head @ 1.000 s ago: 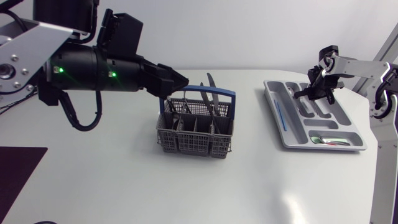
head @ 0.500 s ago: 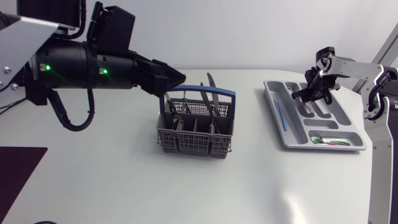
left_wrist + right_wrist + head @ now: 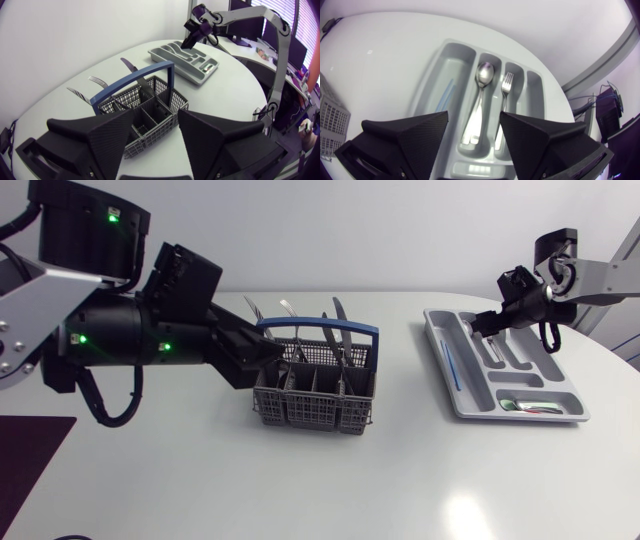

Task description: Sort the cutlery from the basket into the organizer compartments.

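Grey basket (image 3: pixel 315 395) still holds much cutlery (image 3: pixel 338 325); spoon (image 3: pixel 479 100) and fork (image 3: pixel 504 100) lie in the organizer (image 3: pixel 436 340) by the right edge. Left gripper (image 3: pixel 156 114) and right gripper (image 3: pixel 474 115) gape empty.

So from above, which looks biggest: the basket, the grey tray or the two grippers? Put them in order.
1. the left gripper, but it seems nearer the camera, so that is unsure.
2. the tray and the basket look about alike.
3. the right gripper, smallest.

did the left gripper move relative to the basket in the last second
Yes: the left gripper dropped and drew back left, from above the basket rim to beside its left end.
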{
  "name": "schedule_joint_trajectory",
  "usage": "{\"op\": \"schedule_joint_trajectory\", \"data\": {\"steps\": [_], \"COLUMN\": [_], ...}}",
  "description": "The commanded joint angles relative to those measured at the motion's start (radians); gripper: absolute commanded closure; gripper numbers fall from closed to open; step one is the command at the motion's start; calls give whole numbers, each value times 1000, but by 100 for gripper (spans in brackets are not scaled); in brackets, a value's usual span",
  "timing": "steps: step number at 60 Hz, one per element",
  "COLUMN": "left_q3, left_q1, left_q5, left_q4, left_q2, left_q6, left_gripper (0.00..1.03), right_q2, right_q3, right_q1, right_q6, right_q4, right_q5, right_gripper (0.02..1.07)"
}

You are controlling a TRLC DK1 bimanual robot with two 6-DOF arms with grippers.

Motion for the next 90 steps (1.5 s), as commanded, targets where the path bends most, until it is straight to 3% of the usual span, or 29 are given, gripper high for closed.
{"op": "schedule_joint_trajectory", "data": {"steps": [1,13,22,40,50,65,75,84,90], "left_q3": [-24,-32,-42,-76,-99,-70,-111,-93,-61], "left_q1": [-15,-31,-29,12,21,35,28,21,20], "left_q5": [-9,-29,-29,-37,-126,-169,-229,-238,-238], "left_q4": [-4,16,42,88,175,229,401,390,324], "left_q2": [16,55,86,131,190,279,299,330,348], "left_q6": [42,56,69,119,269,509,704,791,849], "left_gripper": [42,42,42,42,42,42,49,53,52], "right_q2": [-109,-382,-543,-733,-795,-825,-819,-810,-807], "right_q3": [-129,-397,-501,-592,-642,-688,-696,-690,-693], "right_q1": [23,99,179,371,457,560,629,641,647], "right_q6": [-41,-109,-120,-104,-124,-140,-146,-158,-166], "right_q4": [34,72,60,-12,-12,21,44,47,47], "right_q5": [-36,-208,-253,-253,-251,-245,-220,-213,-213], "right_gripper": [30,27,27,27,27,27,27,27,27]}}
